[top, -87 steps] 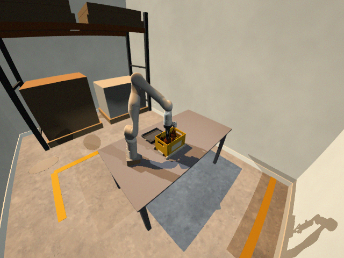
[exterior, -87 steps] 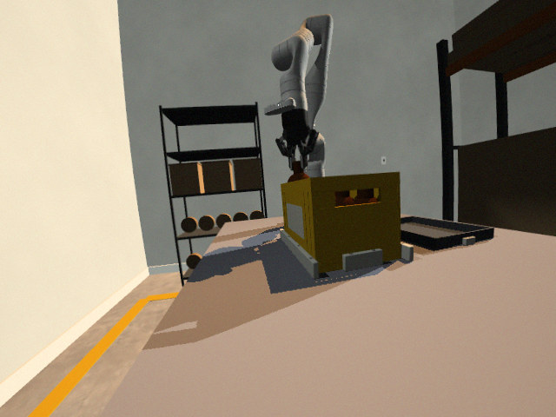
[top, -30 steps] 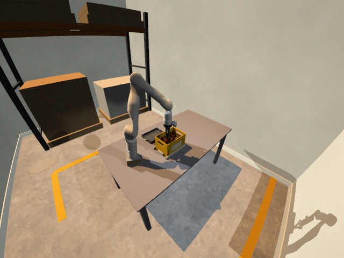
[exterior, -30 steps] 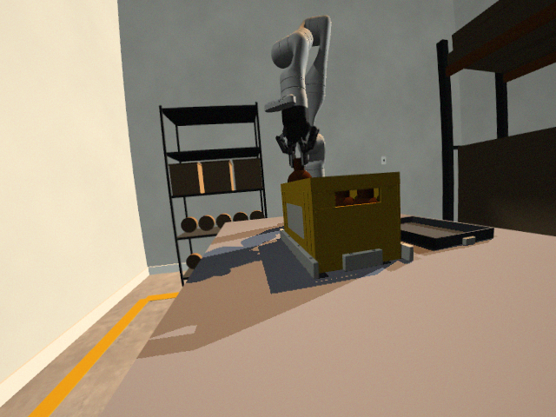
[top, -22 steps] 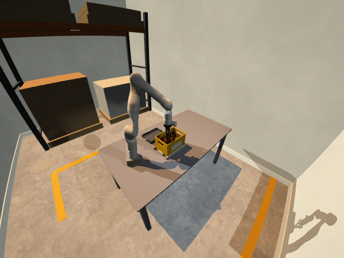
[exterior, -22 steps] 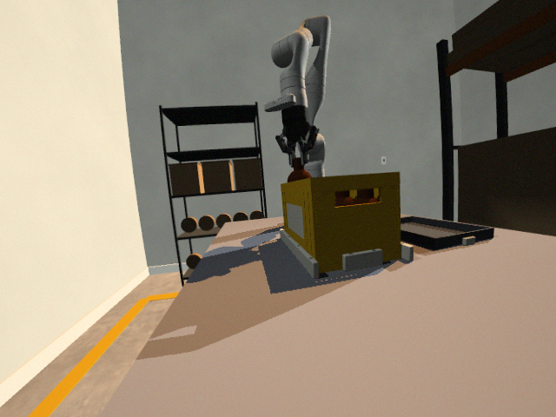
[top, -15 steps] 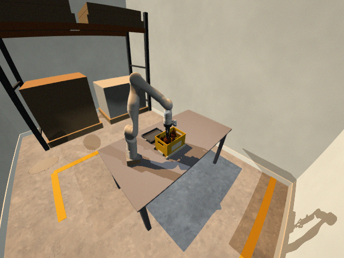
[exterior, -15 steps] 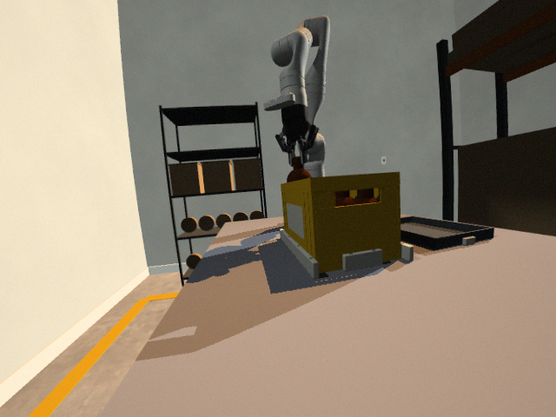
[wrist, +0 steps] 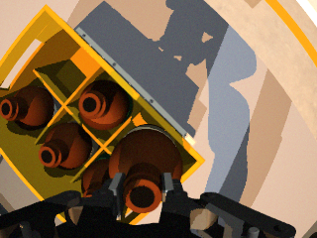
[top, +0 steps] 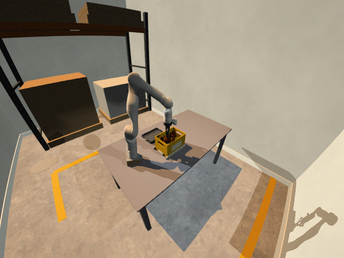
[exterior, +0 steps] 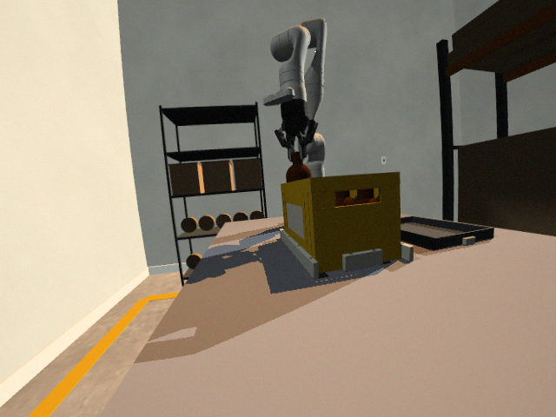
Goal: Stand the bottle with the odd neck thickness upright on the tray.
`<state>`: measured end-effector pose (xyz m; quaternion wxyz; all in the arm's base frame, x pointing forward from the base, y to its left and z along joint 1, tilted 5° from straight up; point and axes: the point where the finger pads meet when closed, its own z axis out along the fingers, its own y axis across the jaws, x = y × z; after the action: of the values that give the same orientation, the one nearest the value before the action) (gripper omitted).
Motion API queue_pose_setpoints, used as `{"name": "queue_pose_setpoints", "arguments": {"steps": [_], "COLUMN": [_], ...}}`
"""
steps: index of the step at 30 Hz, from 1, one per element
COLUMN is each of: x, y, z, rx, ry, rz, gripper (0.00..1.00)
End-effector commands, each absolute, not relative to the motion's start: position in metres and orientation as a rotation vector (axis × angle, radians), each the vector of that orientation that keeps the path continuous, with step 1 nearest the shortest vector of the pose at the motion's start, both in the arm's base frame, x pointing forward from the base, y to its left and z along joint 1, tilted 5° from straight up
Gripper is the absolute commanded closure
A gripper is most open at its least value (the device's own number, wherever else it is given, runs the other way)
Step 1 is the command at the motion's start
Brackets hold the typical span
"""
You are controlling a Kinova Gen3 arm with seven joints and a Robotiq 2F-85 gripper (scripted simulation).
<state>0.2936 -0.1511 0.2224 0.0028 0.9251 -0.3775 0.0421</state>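
Note:
A yellow crate [exterior: 343,220] stands on the table, holding several brown bottles in its cells. My gripper [exterior: 295,150] is shut on the neck of one brown bottle [exterior: 297,169], whose shoulders rise above the crate's rim at one corner. In the wrist view the held bottle [wrist: 145,171] sits between my fingers at the crate's near corner cell, and other bottles [wrist: 102,105] stand lower in the neighbouring cells of the crate [wrist: 86,113]. The dark tray [exterior: 442,231] lies empty on the table beside the crate. From the overview the crate [top: 171,143] and the tray [top: 151,135] sit close together.
Grey stop blocks [exterior: 361,259] lie against the crate's base. A metal shelf [exterior: 215,179] with boxes and round objects stands behind the table. Large boxes [top: 59,106] and a tall rack stand on the floor beyond the arm's base [top: 133,159].

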Motion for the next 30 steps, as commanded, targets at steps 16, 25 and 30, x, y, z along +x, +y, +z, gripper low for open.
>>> {"name": "queue_pose_setpoints", "arguments": {"steps": [16, 25, 30], "x": [0.295, 0.295, 0.294], "y": [-0.149, -0.149, -0.149], "z": [0.24, 0.244, 0.244], "rx": [2.91, 2.91, 2.91], "ry": [-1.176, -1.177, -1.177], "rz": [0.145, 0.145, 0.145], "gripper": [1.0, 1.0, 1.0]}}
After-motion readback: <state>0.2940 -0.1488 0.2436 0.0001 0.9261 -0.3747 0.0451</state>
